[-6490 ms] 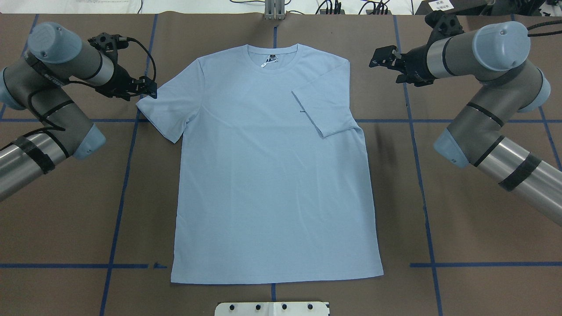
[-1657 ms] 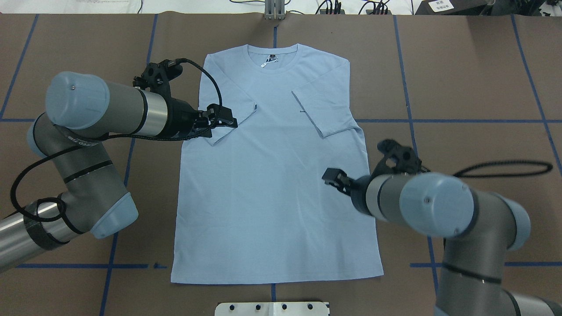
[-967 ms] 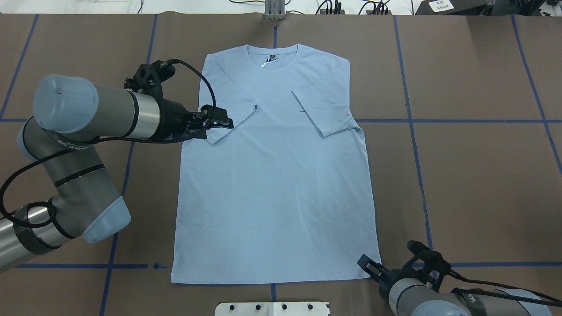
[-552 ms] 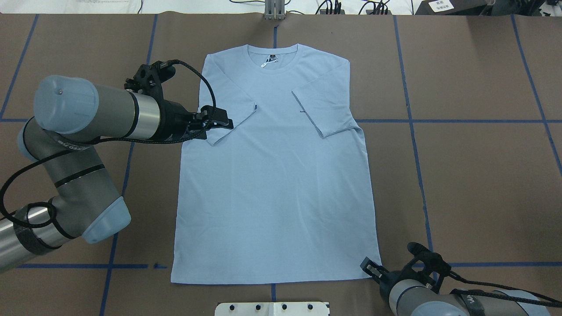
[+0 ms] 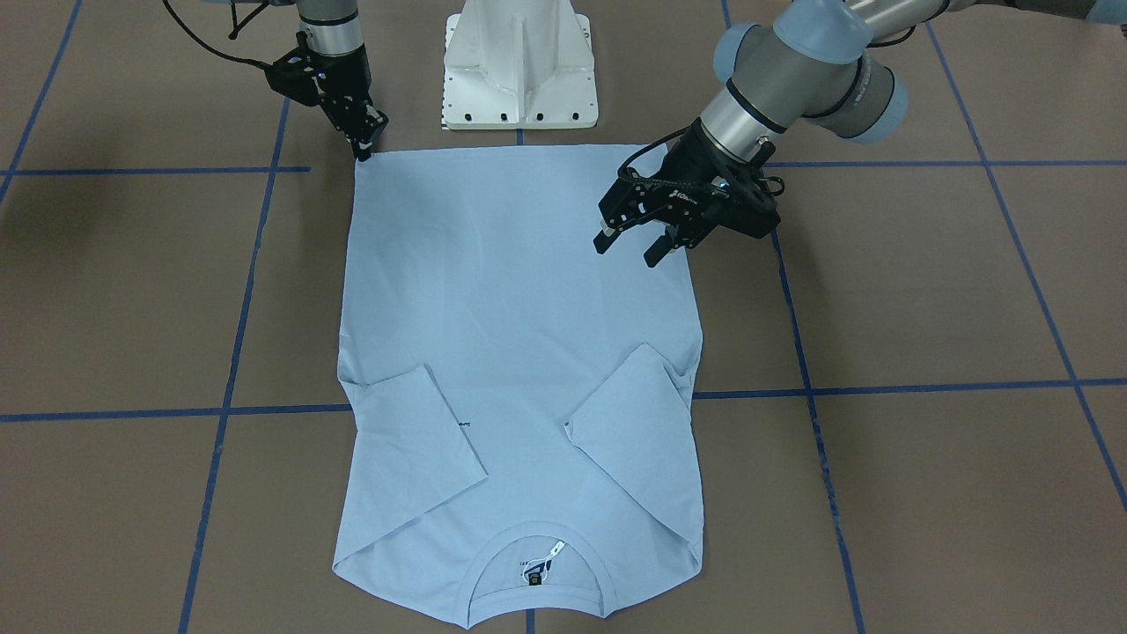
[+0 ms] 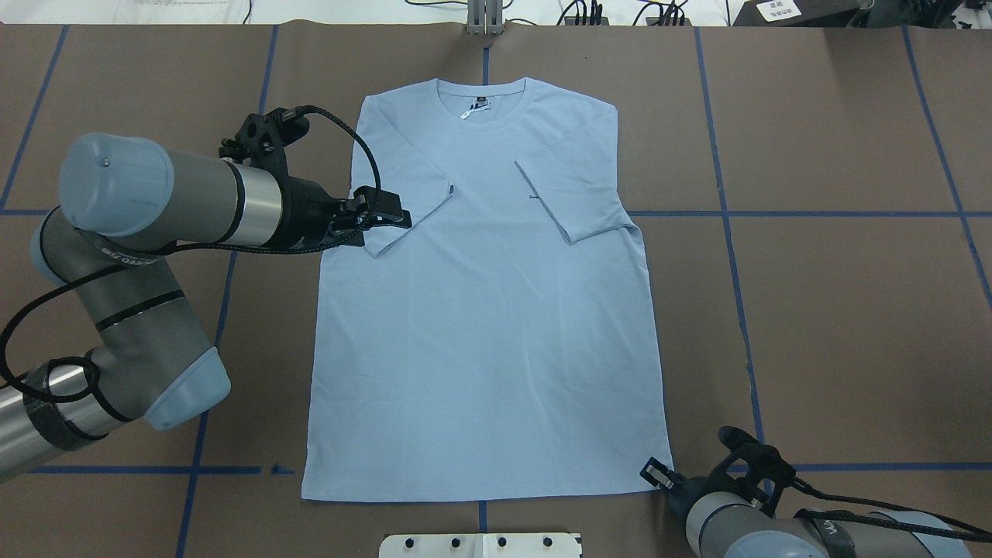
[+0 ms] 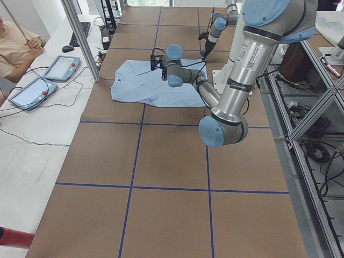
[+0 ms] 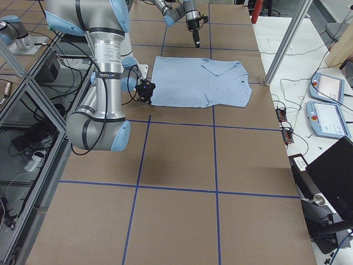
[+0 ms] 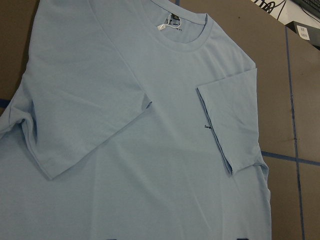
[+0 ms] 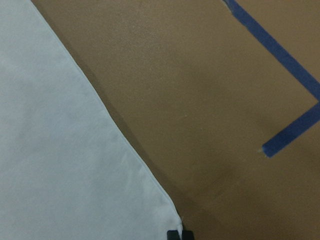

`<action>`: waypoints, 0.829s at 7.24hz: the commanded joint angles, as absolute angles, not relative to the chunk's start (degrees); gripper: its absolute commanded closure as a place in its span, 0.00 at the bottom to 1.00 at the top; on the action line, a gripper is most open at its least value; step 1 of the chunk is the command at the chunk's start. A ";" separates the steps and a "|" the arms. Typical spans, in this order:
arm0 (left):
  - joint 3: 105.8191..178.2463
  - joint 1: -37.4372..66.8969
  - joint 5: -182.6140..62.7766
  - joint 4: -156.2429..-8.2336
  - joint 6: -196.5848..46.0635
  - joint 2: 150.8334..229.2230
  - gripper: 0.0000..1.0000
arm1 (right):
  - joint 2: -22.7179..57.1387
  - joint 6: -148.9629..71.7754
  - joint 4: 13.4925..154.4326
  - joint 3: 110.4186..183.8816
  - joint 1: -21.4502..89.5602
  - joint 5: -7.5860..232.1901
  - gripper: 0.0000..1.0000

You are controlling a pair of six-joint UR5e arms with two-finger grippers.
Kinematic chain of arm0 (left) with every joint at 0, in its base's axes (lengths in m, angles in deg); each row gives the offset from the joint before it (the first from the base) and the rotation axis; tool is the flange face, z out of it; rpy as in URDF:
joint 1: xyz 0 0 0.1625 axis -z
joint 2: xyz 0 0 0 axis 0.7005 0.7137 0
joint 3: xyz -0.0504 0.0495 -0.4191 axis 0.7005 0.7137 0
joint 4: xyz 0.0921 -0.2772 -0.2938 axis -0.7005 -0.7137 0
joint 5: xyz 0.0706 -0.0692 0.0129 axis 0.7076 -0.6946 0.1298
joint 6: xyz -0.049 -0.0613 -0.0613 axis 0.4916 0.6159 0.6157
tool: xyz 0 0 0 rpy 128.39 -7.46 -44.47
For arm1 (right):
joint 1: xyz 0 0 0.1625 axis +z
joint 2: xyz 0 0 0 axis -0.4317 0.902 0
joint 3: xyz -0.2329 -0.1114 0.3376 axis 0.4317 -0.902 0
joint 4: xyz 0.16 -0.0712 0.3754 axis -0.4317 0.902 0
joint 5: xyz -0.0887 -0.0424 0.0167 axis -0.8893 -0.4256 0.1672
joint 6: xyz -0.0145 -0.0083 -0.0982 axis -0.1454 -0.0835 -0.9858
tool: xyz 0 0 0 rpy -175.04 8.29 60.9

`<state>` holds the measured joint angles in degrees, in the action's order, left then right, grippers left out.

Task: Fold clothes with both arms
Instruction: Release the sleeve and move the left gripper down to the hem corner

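The light blue T-shirt (image 6: 480, 325) lies flat on the brown table with its neck at the far side. Both sleeves are folded in onto the chest. My left gripper (image 5: 629, 248) hovers open well above the shirt's left side, beside the folded left sleeve (image 6: 411, 194), and holds nothing. My right gripper (image 6: 657, 473) is down at the shirt's near right hem corner. In the right wrist view its fingertips (image 10: 172, 234) are pressed together right at that corner of the cloth (image 10: 60, 165). The left wrist view shows the collar and neck tag (image 9: 162, 26).
The white pedestal base (image 5: 519, 62) stands at the table's near edge, just below the hem. Blue tape lines (image 6: 814, 213) cross the brown table cover. A seated person (image 7: 16, 45) and touch panels (image 7: 62, 67) are beyond the table's far side.
The left sleeve has been folded in and my left gripper let it go. My right arm swung from the shirt's right side down to the near right hem corner and edged onto it.
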<state>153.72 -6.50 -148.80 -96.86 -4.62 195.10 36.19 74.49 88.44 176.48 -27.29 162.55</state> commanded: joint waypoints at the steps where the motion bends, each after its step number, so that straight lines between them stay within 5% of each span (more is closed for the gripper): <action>1: 154.59 -6.58 -148.86 -96.83 -2.39 195.31 0.16 | 36.00 74.46 88.43 177.45 -27.16 162.58 1.00; 2: 155.99 -8.85 -148.69 -96.74 -0.54 195.22 0.00 | 36.00 74.54 88.43 178.25 -27.16 162.58 1.00; 5: 168.01 -30.00 -127.56 -92.38 4.13 179.35 0.00 | 35.56 74.54 88.43 178.17 -27.25 162.49 1.00; 6: 170.92 -30.31 -127.59 -84.08 11.19 178.96 0.09 | 35.47 74.46 88.43 178.26 -27.25 162.58 1.00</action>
